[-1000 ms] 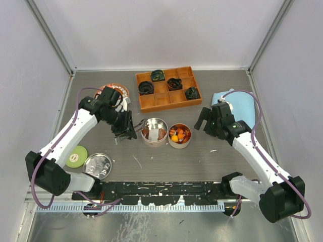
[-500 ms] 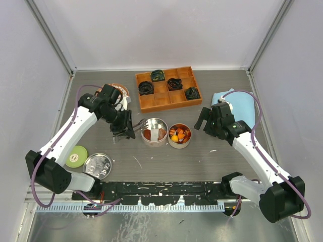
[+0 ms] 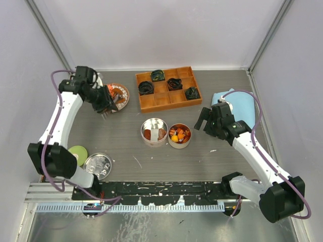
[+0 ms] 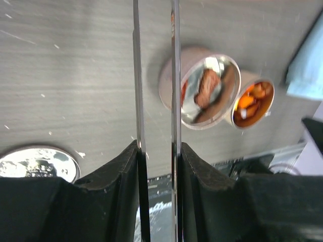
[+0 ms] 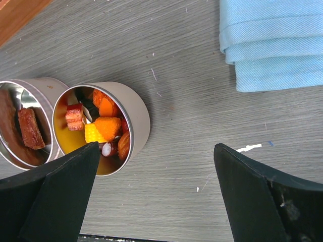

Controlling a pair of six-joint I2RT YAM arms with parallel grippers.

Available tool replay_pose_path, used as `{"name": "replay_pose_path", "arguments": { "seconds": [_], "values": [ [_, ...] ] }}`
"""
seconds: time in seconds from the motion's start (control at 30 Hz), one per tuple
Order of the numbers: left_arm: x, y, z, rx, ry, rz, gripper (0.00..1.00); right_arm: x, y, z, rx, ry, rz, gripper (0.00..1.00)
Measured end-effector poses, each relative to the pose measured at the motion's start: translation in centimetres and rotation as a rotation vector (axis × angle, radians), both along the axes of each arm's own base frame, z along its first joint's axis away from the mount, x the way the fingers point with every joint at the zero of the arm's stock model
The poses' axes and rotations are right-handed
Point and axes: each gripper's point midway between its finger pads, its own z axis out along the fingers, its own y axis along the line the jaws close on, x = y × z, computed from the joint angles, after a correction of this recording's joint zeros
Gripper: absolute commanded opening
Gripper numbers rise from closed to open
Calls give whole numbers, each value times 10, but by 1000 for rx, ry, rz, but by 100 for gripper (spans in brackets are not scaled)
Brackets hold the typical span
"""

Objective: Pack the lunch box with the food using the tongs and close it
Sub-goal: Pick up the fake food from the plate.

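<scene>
The left fingers (image 4: 123,169) are narrowed on the tongs (image 4: 174,101), pinching its two thin metal arms, which run straight out ahead, parallel with a gap between them. In the top view they sit at the far left of the tabletop (image 3: 171,161), just beside one round plate (image 3: 121,91) of red-brown stuff. The right fingers (image 5: 60,186) stand wide and hold nothing, near the right tin (image 5: 139,118).

Two open tins touch side by side mid-tabletop. The right tin holds the food (image 5: 107,126), orange, red and yellow chunks. The left tin (image 5: 35,83) holds a brown piece (image 5: 31,128).

Around them lie one shiny lid (image 3: 98,165), one green disc (image 3: 76,155), one folded blue cloth (image 5: 272,45) and one wooden tray (image 3: 161,100) with four dark coils (image 3: 146,88).
</scene>
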Motion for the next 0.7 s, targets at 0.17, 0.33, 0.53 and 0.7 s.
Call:
{"name": "replay_pose_path", "arguments": {
  "seconds": [0.17, 0.33, 0.53, 0.7],
  "values": [
    [45, 40, -21, -21, 28, 155, 35, 0, 0, 0, -2, 0, -2, 100],
    [73, 60, -45, -57, 62, 250, 37, 0, -1, 0, -6, 2, -4, 100],
    [96, 65, -60, -100, 66, 302, 39, -1, -2, -2, -10, 7, -6, 100],
    [108, 65, -69, -119, 69, 325, 39, -1, -2, -3, -13, 12, -6, 100]
  ]
}}
